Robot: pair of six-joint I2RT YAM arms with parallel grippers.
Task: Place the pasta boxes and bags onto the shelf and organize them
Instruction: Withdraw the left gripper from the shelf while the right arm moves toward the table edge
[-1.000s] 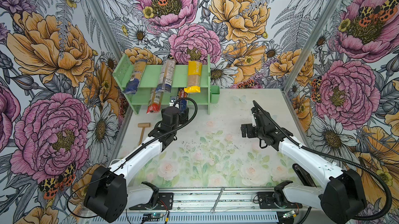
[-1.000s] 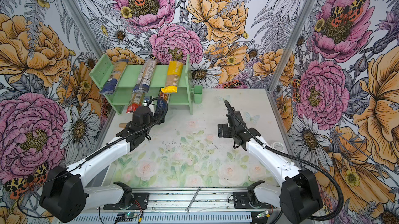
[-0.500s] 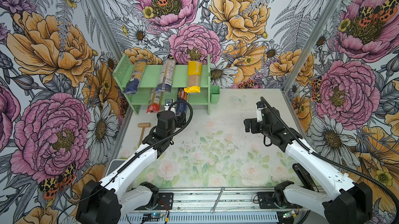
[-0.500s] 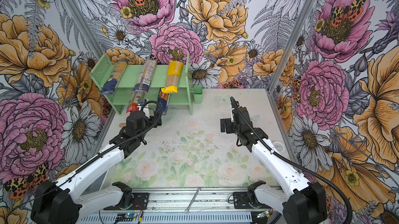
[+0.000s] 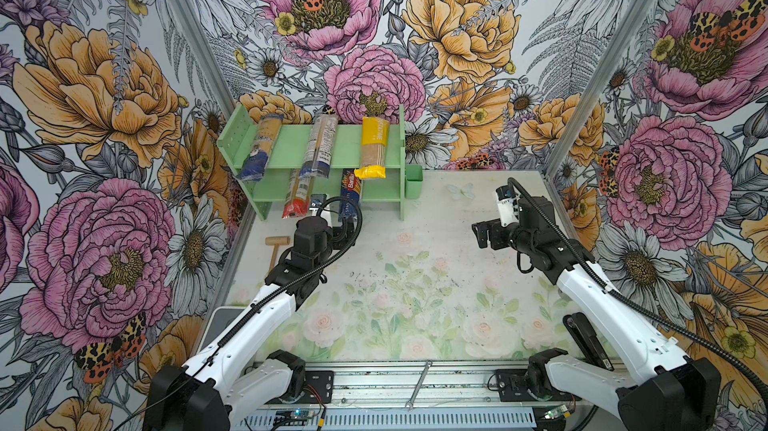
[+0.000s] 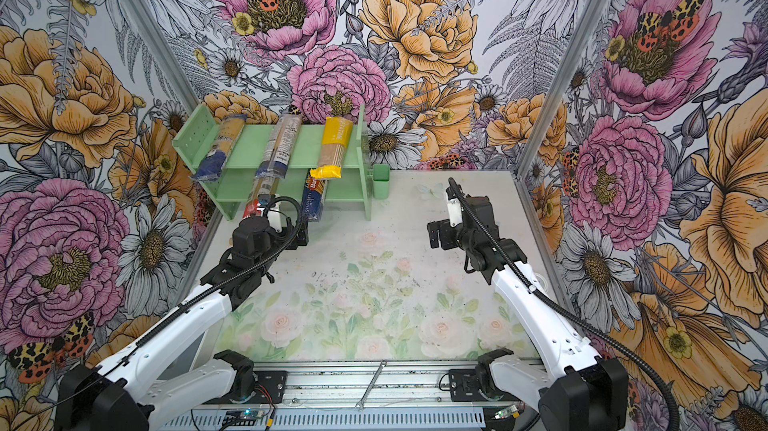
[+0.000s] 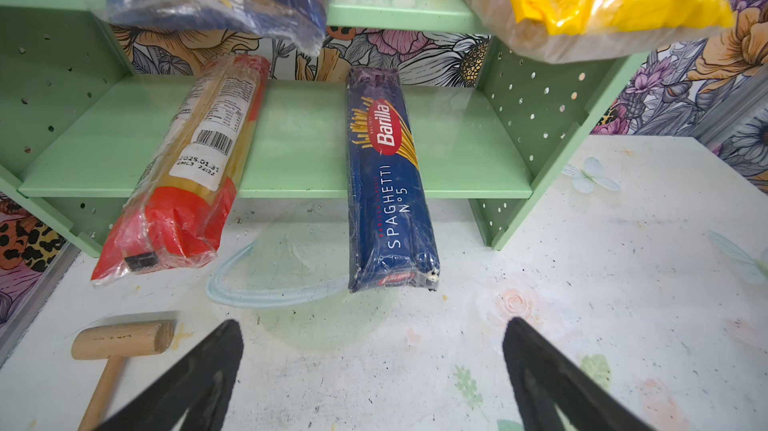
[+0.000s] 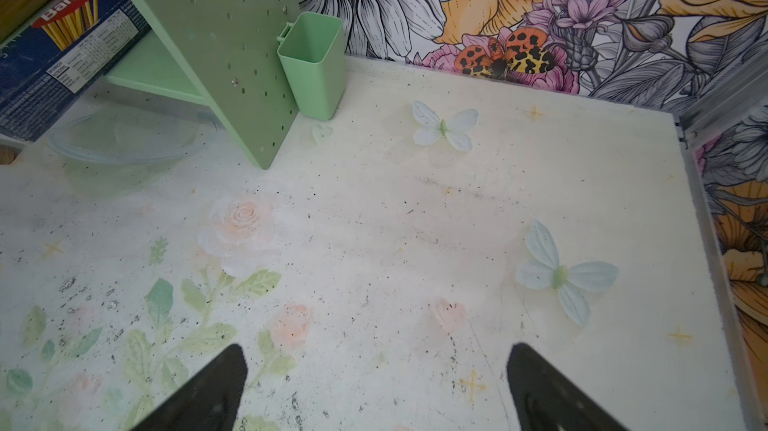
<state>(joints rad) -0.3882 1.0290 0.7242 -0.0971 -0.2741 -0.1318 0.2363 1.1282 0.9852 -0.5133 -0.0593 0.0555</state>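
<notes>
The left end effector (image 7: 372, 325) hangs wide open and empty over the surface (image 7: 582, 283). It faces the shelf (image 7: 299, 138) and is clear of the box (image 7: 390, 184). The box lies on the lower tier with its near end jutting past the front edge. The red bag (image 7: 195, 159) lies beside it, also overhanging. The upper tier holds the outer blue bag (image 5: 259, 146), middle blue bag (image 5: 318, 146) and yellow bag (image 5: 372, 146). A mallet (image 7: 124, 339) lies near the red bag. The right end effector (image 8: 376, 349) is open, holding nothing, well apart from the shelf.
</notes>
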